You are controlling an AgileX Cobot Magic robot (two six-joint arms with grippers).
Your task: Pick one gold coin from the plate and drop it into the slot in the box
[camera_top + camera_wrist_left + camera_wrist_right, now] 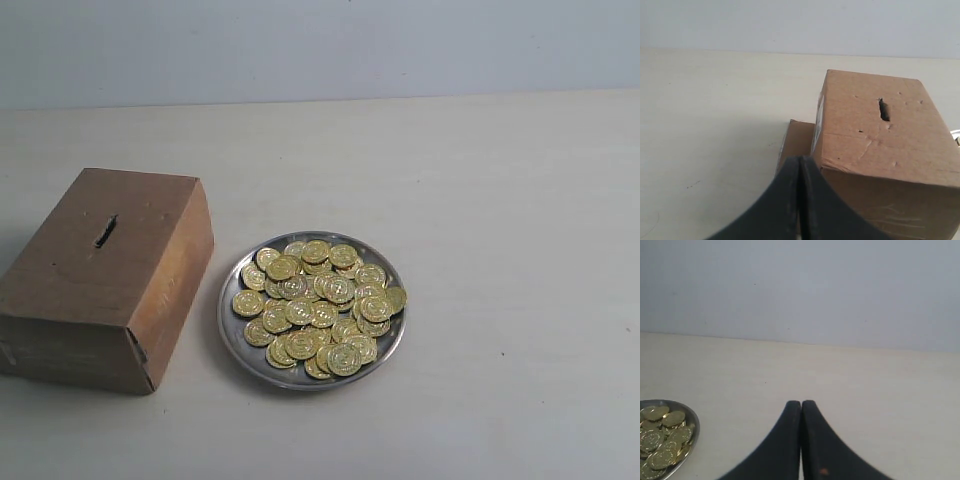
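Gold coins (320, 305) fill the plate (225, 325) beside the box (100, 275); both end effectors (800, 164) (801, 406) pressed together.

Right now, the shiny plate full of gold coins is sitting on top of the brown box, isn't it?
Not quite. The plate full of gold coins is not on top of the brown box. It sits on the table beside the box, as the exterior view shows.
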